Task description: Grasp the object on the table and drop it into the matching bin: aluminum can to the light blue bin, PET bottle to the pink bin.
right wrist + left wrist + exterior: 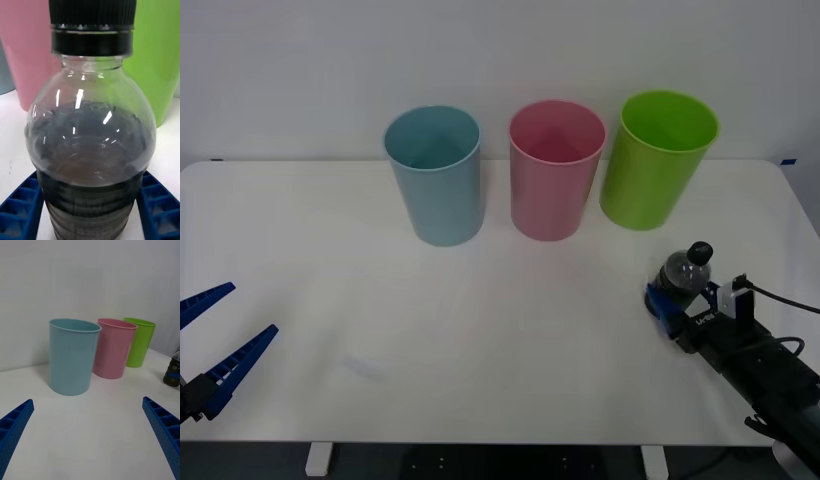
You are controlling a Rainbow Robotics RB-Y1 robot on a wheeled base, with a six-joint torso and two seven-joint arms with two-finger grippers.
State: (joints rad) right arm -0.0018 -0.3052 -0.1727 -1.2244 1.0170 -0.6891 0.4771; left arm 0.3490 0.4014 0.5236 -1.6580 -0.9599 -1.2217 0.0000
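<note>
Right tool [664, 300], lower right of the front frame: blue fingers [20, 204] are set either side of the PET bottle [683, 277], close against its lower body; whether they press on it cannot be told. In the right wrist view the bottle [90, 150] is seen between the two fingers, upright, black cap up, long axis vertical, dark liquid reaching the shoulder. The bottle stands on the table [480, 340] near its right edge, with bare white tabletop between it and the near edge.

Label: dark, with white writing glimpsed in the left wrist view [173, 371], too small to be read.

Lime green bin [656, 160] is nearest the bottle, up and slightly left of it; the pink bin [555, 172] stands at centre, the light blue bin [435, 178] left of that. All three are upright in a row near the far edge, mouths open, narrow gaps between them.

Left tool [220, 335], lower left of the front frame: fingers [165, 427] spread wide, nothing held, well apart from the bins, with wide bare table ahead.
</note>
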